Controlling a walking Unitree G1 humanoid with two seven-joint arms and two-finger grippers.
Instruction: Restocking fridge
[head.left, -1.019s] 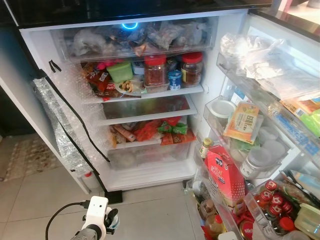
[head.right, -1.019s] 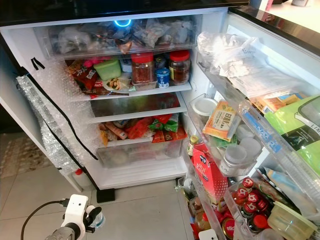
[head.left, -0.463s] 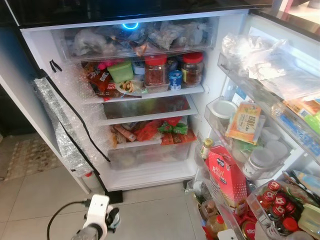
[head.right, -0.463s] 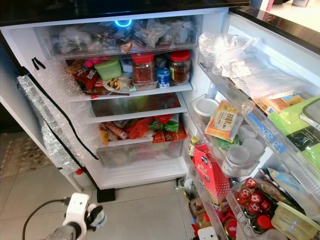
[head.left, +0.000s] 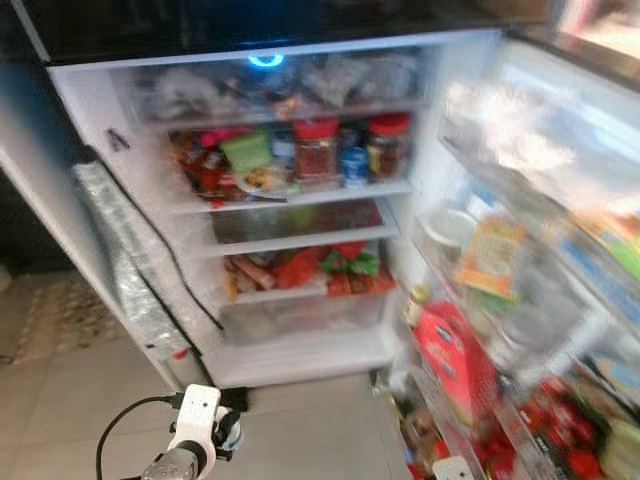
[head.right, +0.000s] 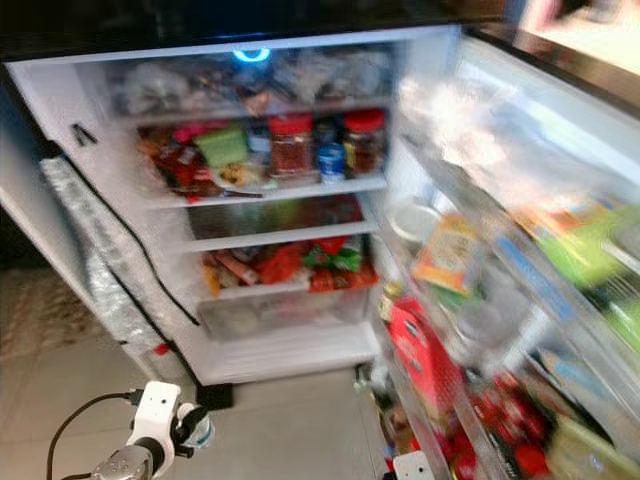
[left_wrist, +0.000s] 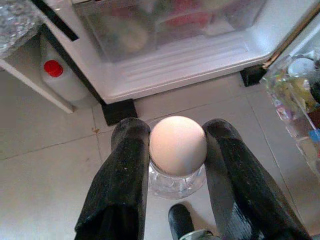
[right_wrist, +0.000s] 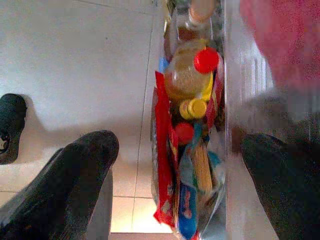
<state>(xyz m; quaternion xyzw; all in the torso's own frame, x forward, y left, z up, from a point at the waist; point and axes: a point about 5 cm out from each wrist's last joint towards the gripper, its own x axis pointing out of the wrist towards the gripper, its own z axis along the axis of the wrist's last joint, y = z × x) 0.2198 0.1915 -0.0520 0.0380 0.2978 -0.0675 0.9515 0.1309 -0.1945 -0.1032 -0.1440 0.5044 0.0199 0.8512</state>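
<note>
A clear jar (left_wrist: 177, 172) with a pale round lid (left_wrist: 177, 145) sits pinched in the left pincer (left_wrist: 177, 165), one black finger (left_wrist: 125, 175) pressed against each side, held low over the tiled floor (left_wrist: 45, 180) just in front of the open fridge (head.left: 300, 200). The left wrist view best brings out the jar, along with a red-capped white jug (left_wrist: 62, 82) standing beside the fridge's foot. From the head, blurred, the left arm (head.left: 190, 445) shows at the lower edge, below shelves crowded with red-lidded jars (head.left: 315, 150) and packets, and a door rack (head.right: 470, 330) packed with cartons and bottles on the right. The right pincer (right_wrist: 175, 155) hangs spread wide above the lowest door bin (right_wrist: 227, 100), its wrist view looking down on a red-capped bottle (right_wrist: 192, 72) and a yellow-capped one (right_wrist: 192, 107) among the packets.
</note>
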